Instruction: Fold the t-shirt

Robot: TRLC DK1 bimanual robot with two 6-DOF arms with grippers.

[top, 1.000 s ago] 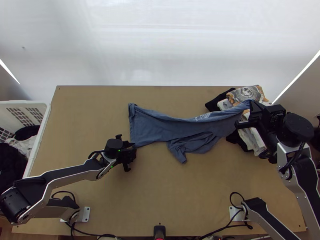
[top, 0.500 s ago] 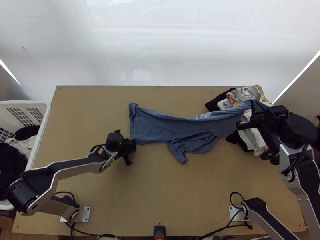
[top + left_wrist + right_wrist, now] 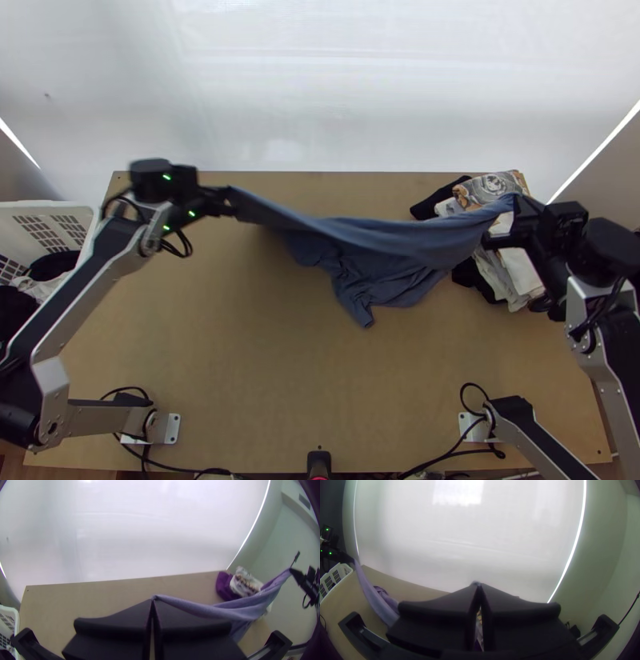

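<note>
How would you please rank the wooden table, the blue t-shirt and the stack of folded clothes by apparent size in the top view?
1. Wooden table
2. Blue t-shirt
3. Stack of folded clothes, partly hidden

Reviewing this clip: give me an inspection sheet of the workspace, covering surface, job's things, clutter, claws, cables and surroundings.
Surface: light wooden table, no spill seen.
Job's things: blue t-shirt, unfolded, stretched between the claws, its middle hanging in loose folds.
Clutter: pile of clothes at far right; white basket with dark and pale clothes at left.
Claws: left claw shut on one end of the shirt; right claw shut on the other.
Cables: black cables near the table's near edge, both sides.
Surroundings: pale screen beyond the table.
</note>
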